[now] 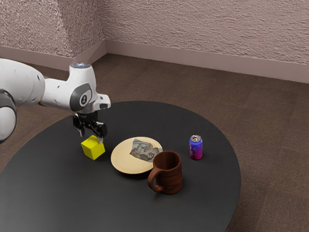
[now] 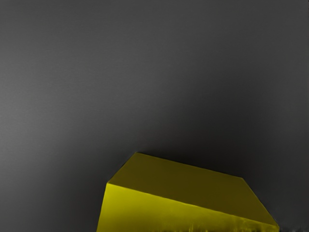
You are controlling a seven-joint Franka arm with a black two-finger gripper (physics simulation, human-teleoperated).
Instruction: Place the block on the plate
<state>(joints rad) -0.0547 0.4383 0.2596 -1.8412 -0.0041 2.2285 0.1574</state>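
Yellow block (image 1: pixel 93 149): on the table (image 1: pixel 96 203), exterior view's left, just left of the plate (image 1: pixel 126 163).
Gripper (image 1: pixel 91 138): open wide, holding nothing, close above the block.
Next move: probably down, straddling the block; may need a slight turn to match its faces.
Mug (image 1: pixel 171 175): beside the plate, near right.
Can (image 1: pixel 195 149): farther right, apart.

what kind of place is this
Probably a plain carpeted room in a simulator, maybe an office or lounge: textured walls with a baseboard, brown carpet, and a round black table.
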